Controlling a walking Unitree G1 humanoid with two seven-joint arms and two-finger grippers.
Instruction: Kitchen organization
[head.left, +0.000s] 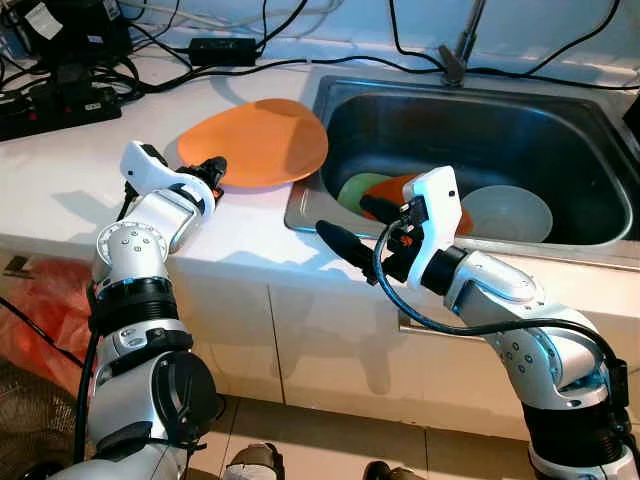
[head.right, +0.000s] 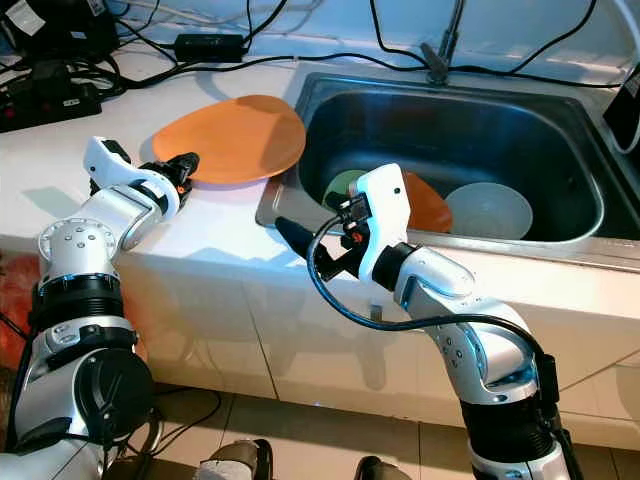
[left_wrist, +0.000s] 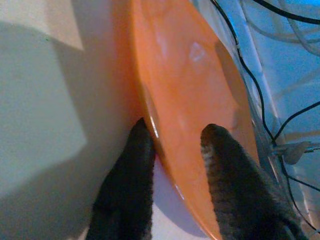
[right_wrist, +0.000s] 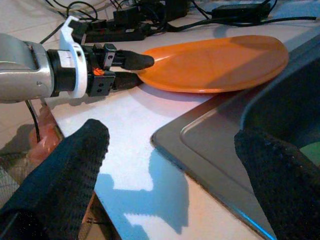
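The left gripper (head.left: 212, 172) has its two knobbly black fingers (left_wrist: 129, 172) pinched over the near rim of the orange plate (head.left: 258, 140), one above and one underneath; the plate is smooth, glossy, roundish and shallow, lying on the white countertop (head.left: 80, 170) with its far edge overhanging the sink (head.left: 480, 110) lip (it looks tipped up a bit on that side); the right gripper (right_wrist: 170, 155) hangs spread wide with nothing in it, just over the sink's front corner; inside the brushed steel basin sit a green dish (head.left: 355, 188), another orange one (head.right: 428, 200) and a pale bowl (head.left: 508, 212); black cables and a power strip (head.left: 55, 105) clutter the back of the counter.
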